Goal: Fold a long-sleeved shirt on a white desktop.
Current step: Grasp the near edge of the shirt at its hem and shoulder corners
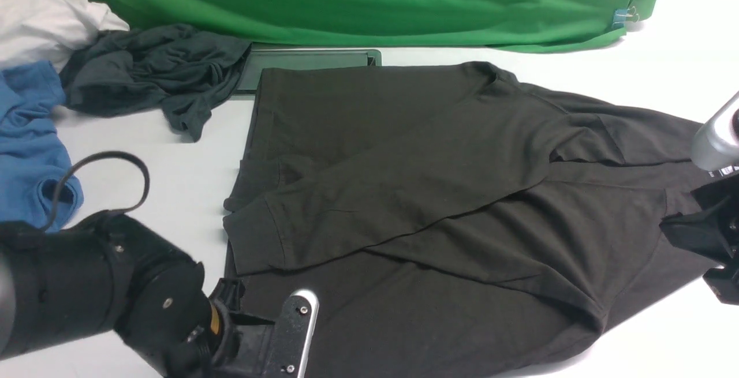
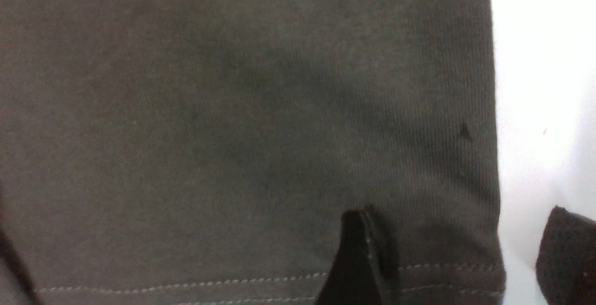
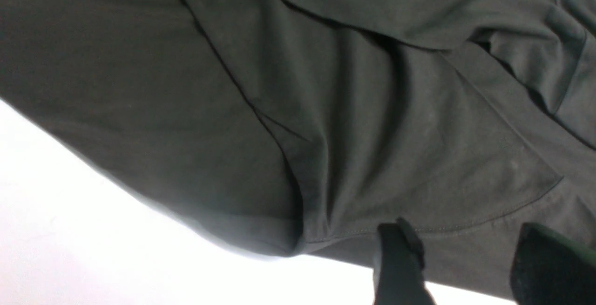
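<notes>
Long-sleeved shirt (image 1: 439,193) lies mid-frame on white desktop (image 1: 173,153), 2 sleeves folded in. Left gripper (image 2: 461,212), lower left, wide over hem; right gripper (image 3: 463,225), right edge, parted, empty.

Dark long-sleeved shirt (image 1: 439,193) on white desktop (image 1: 173,153)

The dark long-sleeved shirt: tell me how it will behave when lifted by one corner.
Probably floppy: the shirt lies flat with soft creases and a sleeve folded across it, so it should drape and sag. Likely light, being thin knit. Pushed on the smooth table, it would probably bunch rather than slide whole.
</notes>
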